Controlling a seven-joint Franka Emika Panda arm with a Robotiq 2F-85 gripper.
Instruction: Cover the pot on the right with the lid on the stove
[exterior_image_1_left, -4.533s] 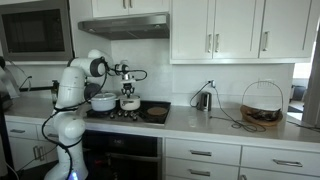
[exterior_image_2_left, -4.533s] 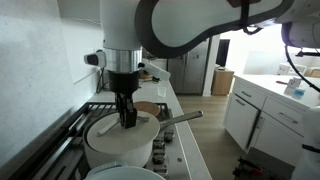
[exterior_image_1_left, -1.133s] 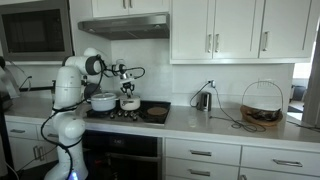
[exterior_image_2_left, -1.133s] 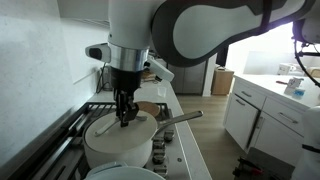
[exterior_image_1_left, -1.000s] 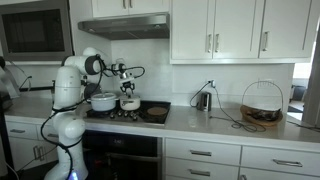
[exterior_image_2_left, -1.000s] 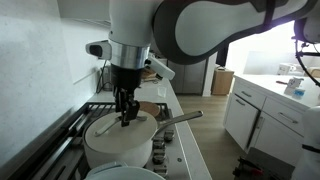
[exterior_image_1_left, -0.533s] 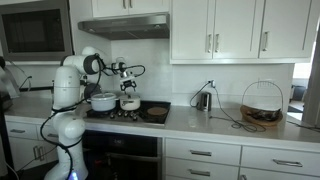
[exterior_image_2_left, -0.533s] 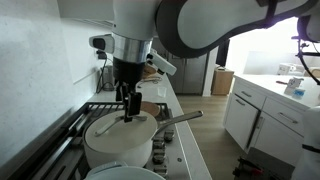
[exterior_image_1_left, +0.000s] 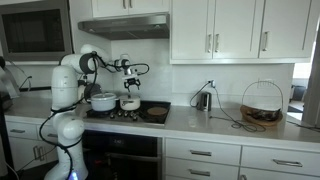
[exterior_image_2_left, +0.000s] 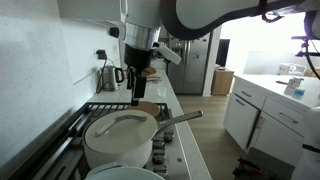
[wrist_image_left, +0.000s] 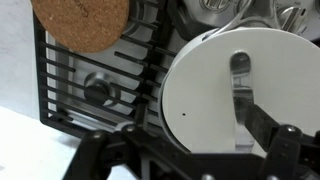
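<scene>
"How is the arm standing?"

"Bent over the stove (exterior_image_2_left: 80, 115). The gripper (exterior_image_2_left: 137, 95) points straight down and hangs well clear of the white lid (exterior_image_2_left: 122, 126). Its jaws are spread wide and hold nothing."

"And the lid?"

"It sits flat on the pot (exterior_image_2_left: 118, 150), whose long handle (exterior_image_2_left: 182, 117) sticks out sideways. A cork trivet (wrist_image_left: 80, 22) lies just beyond, and a kettle (exterior_image_2_left: 108, 77) stands further back."

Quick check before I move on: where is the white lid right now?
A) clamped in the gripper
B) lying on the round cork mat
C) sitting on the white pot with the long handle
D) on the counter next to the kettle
C: the white lid lies flat on the white pot, while the gripper hangs above it with nothing between its fingers.
</scene>
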